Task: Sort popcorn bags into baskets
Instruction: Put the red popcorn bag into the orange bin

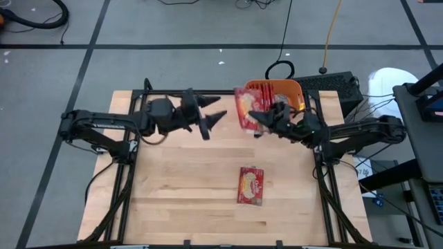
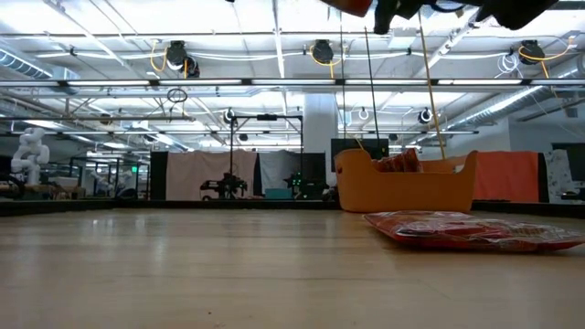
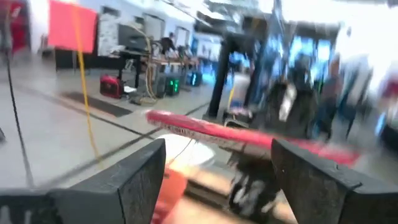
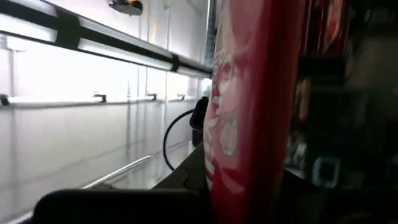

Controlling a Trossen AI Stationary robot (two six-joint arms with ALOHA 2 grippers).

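A red popcorn bag (image 1: 245, 108) hangs in the air just left of the orange basket (image 1: 285, 90), with my right gripper (image 1: 260, 119) shut on it. The basket stands at the table's far right with red packets (image 2: 398, 163) in it. My left gripper (image 1: 220, 107) is open, a little to the left of the held bag and clear of it. In the left wrist view that bag (image 3: 236, 134) shows edge-on beyond the gripper's spread fingers (image 3: 134, 177). Another popcorn bag (image 1: 251, 185) lies flat on the table nearer the front. My right gripper pinches the popcorn bag between its two fingers at the bag's right-hand edge (image 1: 254, 116). The fingers come from the table's right, slanting slightly upward. The bag (image 4: 249, 112) is lifted clear of the table, its printed face up in the high view.
A black frame rail (image 1: 173, 92) runs along the table's far edge, and cables (image 1: 280, 68) lie on the floor behind the basket. Bare wooden tabletop (image 1: 180, 187) spreads to the left and front of the lying bag.
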